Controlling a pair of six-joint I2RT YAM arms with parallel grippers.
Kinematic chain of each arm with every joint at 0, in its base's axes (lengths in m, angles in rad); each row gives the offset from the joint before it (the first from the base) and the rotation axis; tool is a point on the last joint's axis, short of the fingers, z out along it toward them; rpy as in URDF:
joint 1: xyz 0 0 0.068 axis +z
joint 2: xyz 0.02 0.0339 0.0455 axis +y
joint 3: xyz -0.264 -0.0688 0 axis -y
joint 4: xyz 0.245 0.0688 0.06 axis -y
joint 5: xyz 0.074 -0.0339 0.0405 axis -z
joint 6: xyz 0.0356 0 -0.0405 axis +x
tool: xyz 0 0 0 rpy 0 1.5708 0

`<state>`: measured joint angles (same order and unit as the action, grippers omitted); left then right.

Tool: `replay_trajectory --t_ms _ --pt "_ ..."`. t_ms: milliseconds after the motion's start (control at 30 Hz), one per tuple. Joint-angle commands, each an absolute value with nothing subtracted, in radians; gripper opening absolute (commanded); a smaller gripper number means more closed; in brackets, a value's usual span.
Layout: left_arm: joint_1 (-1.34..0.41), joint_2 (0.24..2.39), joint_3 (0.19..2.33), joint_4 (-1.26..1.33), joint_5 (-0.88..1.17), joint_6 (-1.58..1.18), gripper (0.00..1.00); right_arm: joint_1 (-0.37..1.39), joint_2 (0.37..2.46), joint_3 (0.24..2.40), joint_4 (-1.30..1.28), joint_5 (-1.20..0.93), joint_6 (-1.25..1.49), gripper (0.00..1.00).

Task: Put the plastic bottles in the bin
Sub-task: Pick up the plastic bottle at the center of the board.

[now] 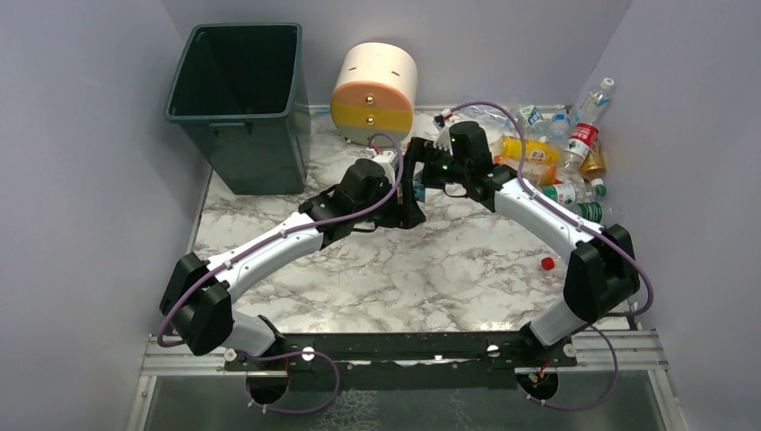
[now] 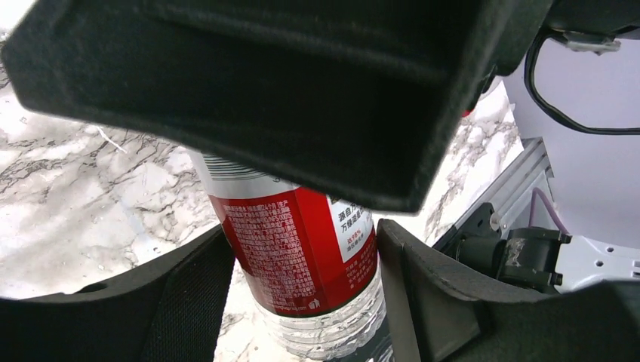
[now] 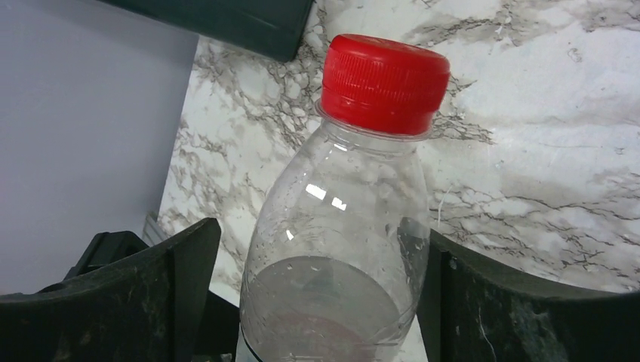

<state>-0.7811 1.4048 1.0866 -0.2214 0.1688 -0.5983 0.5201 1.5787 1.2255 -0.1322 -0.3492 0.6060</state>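
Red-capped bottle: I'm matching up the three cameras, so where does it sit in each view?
Top external: not made out; hidden where the left gripper and right gripper meet, mid-table.
Left wrist: red-capped bottle lower centre, its red label and clear base showing, between the fingers.
Right wrist: bottle at centre, cap at the top, between the fingers.
Shared landmark: the marble tabletop, in all three.

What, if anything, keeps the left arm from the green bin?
Likely nothing, so yes: the bin stands close left of the left gripper, which clasps a bottle; only bare table between.
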Motion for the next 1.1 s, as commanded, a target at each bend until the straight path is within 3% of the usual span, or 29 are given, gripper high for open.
replay_trajectory --t_ms 0,33,667,1067 --pt "-0.79 1.394 1.121 -0.202 0.154 -0.585 0.57 0.535 1.539 1.254 -0.115 -0.349 0.616 0.96" --pt "-0.79 1.396 1.124 -0.204 0.153 -0.582 0.57 0.534 1.537 1.254 -0.116 -0.348 0.617 1.0" --pt "-0.777 1.382 1.192 -0.297 0.082 -0.513 0.57 0.52 1.282 1.287 -0.263 -0.173 0.576 0.99" --pt "-0.674 1.413 1.418 -0.412 0.067 -0.395 0.57 0.512 1.149 1.261 -0.373 -0.066 0.511 0.99"
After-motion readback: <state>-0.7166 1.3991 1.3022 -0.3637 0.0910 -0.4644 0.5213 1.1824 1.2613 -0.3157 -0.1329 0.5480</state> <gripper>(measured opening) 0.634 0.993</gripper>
